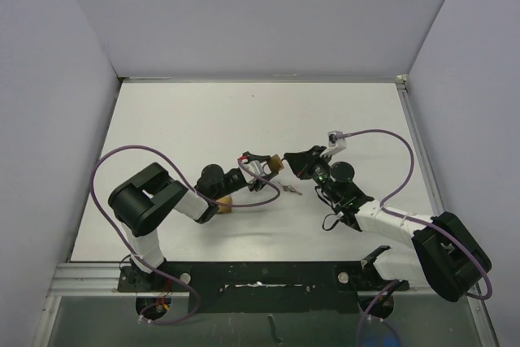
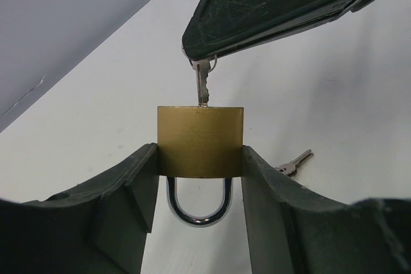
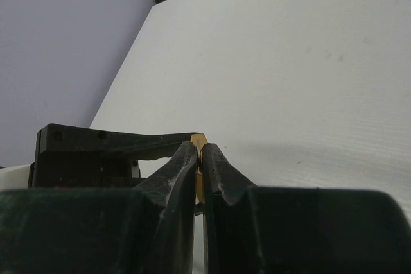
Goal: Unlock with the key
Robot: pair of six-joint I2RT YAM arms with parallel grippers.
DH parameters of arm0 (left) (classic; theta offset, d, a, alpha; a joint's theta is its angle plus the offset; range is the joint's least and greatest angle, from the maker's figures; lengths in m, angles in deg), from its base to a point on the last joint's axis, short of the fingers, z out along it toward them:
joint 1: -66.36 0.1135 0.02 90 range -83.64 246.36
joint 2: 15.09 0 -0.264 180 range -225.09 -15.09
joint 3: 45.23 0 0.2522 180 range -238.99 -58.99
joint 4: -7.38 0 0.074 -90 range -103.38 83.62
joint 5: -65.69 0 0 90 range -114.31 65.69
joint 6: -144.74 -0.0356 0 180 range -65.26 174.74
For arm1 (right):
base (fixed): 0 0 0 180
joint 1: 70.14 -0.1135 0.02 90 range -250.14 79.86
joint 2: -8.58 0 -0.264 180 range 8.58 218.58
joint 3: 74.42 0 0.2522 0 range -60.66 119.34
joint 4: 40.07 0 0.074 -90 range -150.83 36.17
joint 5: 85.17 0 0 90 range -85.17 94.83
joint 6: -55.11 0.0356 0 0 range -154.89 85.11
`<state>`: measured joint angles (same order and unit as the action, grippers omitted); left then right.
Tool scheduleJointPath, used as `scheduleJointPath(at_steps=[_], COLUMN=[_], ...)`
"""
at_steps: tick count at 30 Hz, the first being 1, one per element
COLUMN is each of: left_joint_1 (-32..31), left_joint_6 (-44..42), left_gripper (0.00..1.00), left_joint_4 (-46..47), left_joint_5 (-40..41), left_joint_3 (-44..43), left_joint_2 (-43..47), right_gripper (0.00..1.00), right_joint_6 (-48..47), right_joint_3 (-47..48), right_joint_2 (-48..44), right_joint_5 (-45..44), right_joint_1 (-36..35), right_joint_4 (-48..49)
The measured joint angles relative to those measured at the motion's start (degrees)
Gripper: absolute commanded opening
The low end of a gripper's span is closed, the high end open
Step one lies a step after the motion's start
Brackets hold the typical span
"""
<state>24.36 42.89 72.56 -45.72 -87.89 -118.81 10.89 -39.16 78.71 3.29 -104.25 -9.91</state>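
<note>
A brass padlock (image 2: 200,140) is held above the table, its body clamped between the two fingers of my left gripper (image 2: 200,158). Its steel shackle (image 2: 199,213) points back toward the wrist. A silver key (image 2: 203,85) stands with its tip in the padlock's keyhole face, its head pinched in my right gripper (image 2: 200,59), which is shut on it. From above, the left gripper (image 1: 264,166) and right gripper (image 1: 289,161) meet tip to tip at the padlock (image 1: 276,162). In the right wrist view the right gripper (image 3: 200,152) hides nearly all of the key, with a brass edge of the padlock (image 3: 200,138) behind it.
Spare keys (image 1: 292,190) lie on the white table (image 1: 244,111) just below the grippers, with one spare key (image 2: 294,162) showing right of the padlock. Grey walls enclose the table on three sides. Purple cables loop beside both arms.
</note>
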Motion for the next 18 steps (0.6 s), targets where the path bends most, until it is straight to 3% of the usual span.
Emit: scheduleJointPath(at_steps=[18], left_joint_1=[0.0], left_joint_6=[0.8], left_gripper=[0.0], left_joint_4=[0.0], left_joint_5=[-0.4], left_joint_3=[-0.2], left_joint_2=[0.1], right_gripper=[0.0], right_joint_6=[0.5], right_joint_3=[-1.8], right_joint_2=[-0.2], right_joint_5=[-0.2], right_joint_1=[0.0], right_joint_4=[3.3])
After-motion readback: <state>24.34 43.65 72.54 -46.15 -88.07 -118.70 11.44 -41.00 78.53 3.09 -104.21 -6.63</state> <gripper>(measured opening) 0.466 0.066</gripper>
